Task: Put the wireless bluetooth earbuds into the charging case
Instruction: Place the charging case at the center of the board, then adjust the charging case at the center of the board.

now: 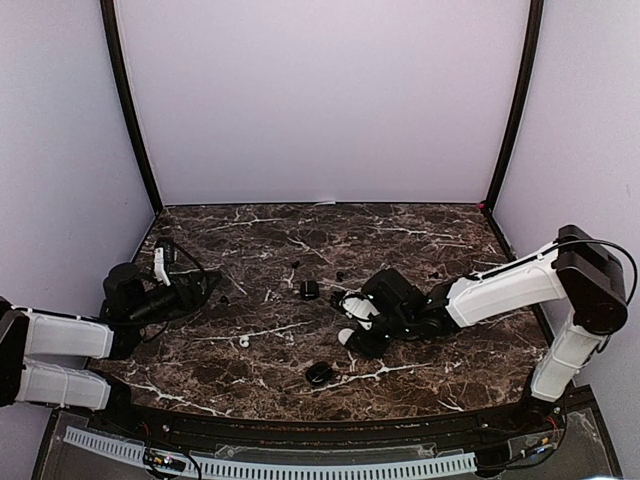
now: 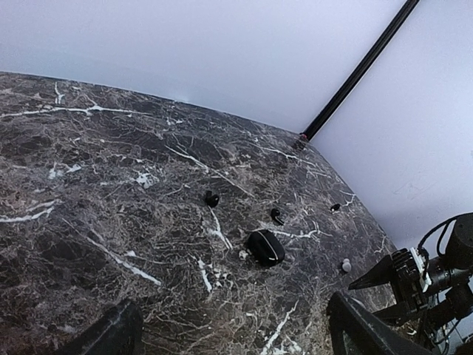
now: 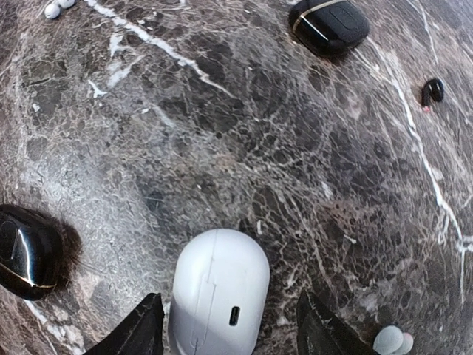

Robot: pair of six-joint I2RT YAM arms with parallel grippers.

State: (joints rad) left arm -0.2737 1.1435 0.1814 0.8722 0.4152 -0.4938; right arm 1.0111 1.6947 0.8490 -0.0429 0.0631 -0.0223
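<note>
Inspecting the right wrist view, I find the right pincer [image 3: 228, 307] open, its jaws straddling the white charging case [image 3: 220, 274] without gripping it. One white earbud [image 3: 392, 340] lies loose on the tabletop [image 3: 222, 133] between 3 and 4 o'clock of the case, and a second white earbud [image 3: 53, 7] lies well off at 11 o'clock. The left pincer [image 2: 233, 307] gapes empty. I judge the step to be releasing the case, so the next move calls for opening wider and backing away from it.

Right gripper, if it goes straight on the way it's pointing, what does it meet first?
Most likely the white charging case, lying directly ahead between the open jaws of the right gripper; depth is hard to judge.
</note>
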